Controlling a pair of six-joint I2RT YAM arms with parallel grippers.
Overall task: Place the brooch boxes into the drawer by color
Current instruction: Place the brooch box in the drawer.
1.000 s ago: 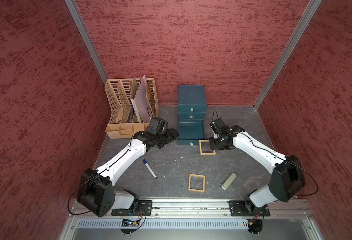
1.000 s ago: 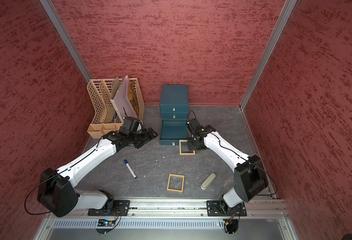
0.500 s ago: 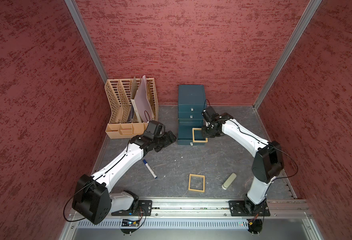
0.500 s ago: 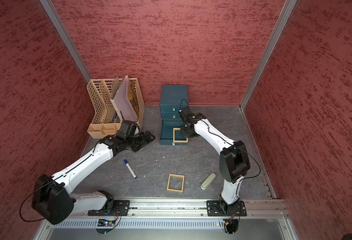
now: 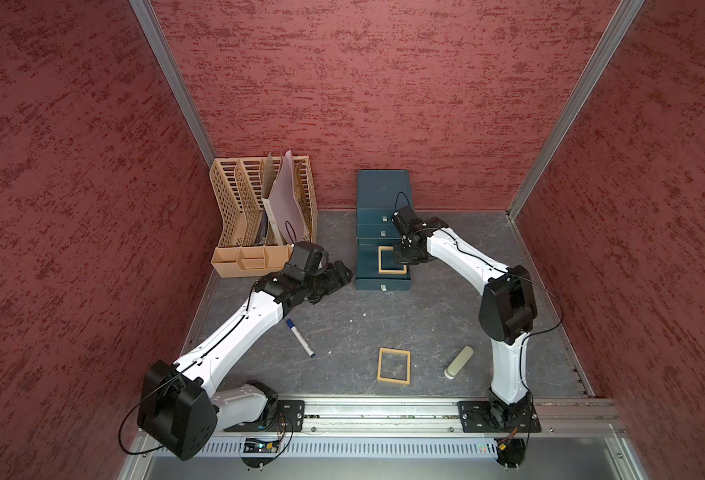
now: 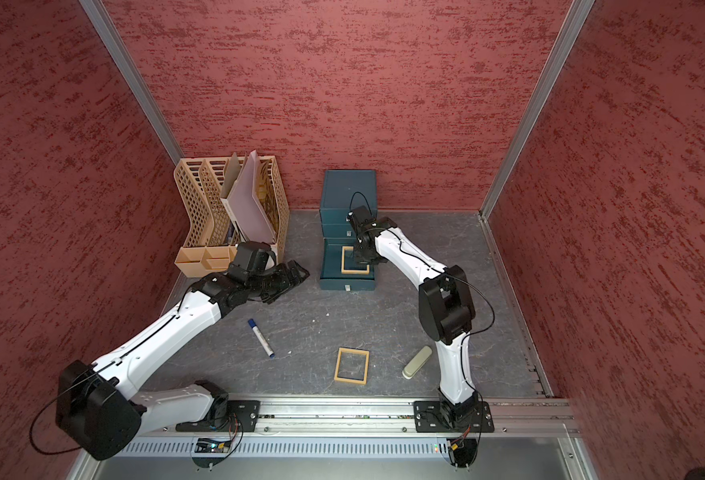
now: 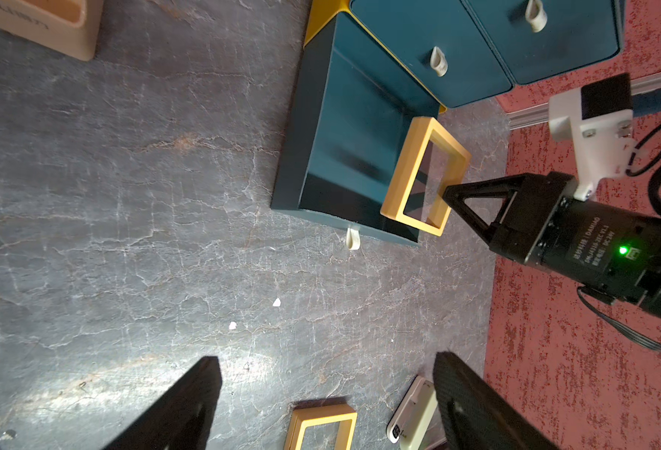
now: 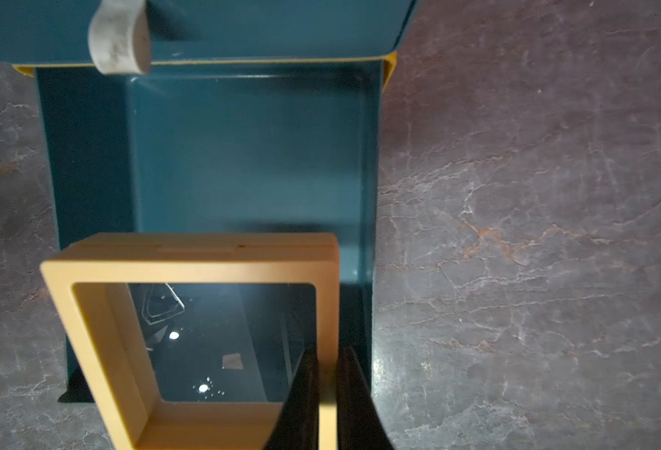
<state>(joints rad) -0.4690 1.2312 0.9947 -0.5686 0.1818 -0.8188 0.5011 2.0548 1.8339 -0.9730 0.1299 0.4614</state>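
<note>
The dark teal drawer (image 5: 383,187) chest stands at the back, its bottom drawer (image 5: 367,284) pulled out and its upper two closed. My right gripper (image 5: 403,257) is shut on one side of a tan-yellow brooch box (image 5: 380,261), holding it slightly tilted over the open drawer's front right part. The right wrist view shows both fingers pinching the frame (image 8: 188,259) above the drawer floor (image 8: 243,156). A second tan-yellow brooch box (image 5: 380,365) lies flat near the table's front. My left gripper (image 5: 338,274) stands open and empty, left of the open drawer.
A tan slotted file rack (image 5: 259,216) with papers stands at the back left. A blue-capped marker (image 5: 299,337) lies left of centre. A pale green cylinder (image 5: 459,361) lies near my right arm's base. Red walls close in three sides.
My right gripper carried the tan-yellow box from in front of the drawer back over the open bottom drawer. The left arm moved only slightly.
</note>
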